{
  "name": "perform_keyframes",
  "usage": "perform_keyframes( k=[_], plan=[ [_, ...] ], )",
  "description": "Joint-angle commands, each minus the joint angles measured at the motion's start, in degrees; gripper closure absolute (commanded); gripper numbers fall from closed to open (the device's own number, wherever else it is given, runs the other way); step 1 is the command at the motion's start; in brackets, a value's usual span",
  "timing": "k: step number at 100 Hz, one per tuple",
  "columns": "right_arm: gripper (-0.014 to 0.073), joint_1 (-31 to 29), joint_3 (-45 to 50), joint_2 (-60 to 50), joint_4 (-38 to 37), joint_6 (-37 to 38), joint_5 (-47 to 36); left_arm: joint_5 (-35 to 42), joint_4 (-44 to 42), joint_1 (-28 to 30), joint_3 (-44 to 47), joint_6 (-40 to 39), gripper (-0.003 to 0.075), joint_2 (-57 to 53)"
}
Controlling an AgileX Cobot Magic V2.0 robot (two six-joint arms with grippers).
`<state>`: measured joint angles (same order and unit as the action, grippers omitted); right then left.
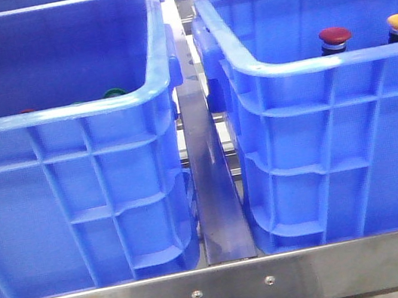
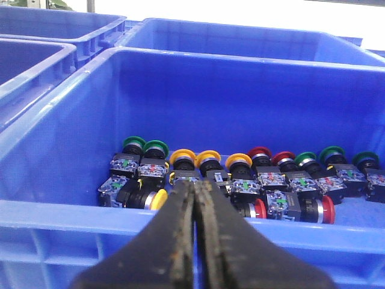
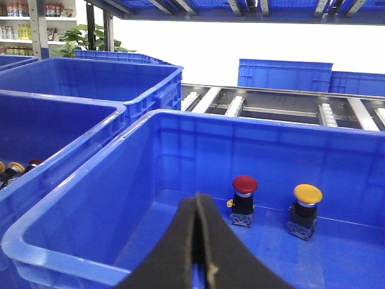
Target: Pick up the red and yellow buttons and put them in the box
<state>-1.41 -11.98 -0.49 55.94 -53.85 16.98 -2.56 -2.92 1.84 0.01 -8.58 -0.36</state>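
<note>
Both buttons look home in the right box (image 1: 308, 69).
Red button (image 3: 244, 200) and yellow button (image 3: 307, 210) stand upright; both grippers (image 2: 196, 198) (image 3: 196, 211) pressed together, empty — lift clear of rims.

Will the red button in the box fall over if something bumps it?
Probably. The red button stands upright in the box with a wide domed cap above a narrower black body, so it looks top-heavy. Once tipped, the round cap might let it roll a little. It seems hard, not floppy.

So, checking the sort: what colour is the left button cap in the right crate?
Dark red cap; clearest in the right wrist view.
</note>
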Motion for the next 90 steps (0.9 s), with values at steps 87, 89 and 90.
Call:
perform_keyframes(
  k=[87,89,90],
  plan=[
    [0.0662,-0.36,-1.51,0.76,0.74,-0.39,-2.83,4.85,0.52,0.00,1.13,-0.07,0.0741,-1.65],
    [0.0662,-0.36,-1.51,0.76,0.74,-0.39,-2.83,4.85,0.52,0.00,1.13,-0.07,0.0741,-1.65],
    [0.0662,-0.36,-1.51,0.76,0.74,-0.39,-2.91,4.85,0.52,0.00,1.13,-0.07,0.0741,-1.65]
  ],
)
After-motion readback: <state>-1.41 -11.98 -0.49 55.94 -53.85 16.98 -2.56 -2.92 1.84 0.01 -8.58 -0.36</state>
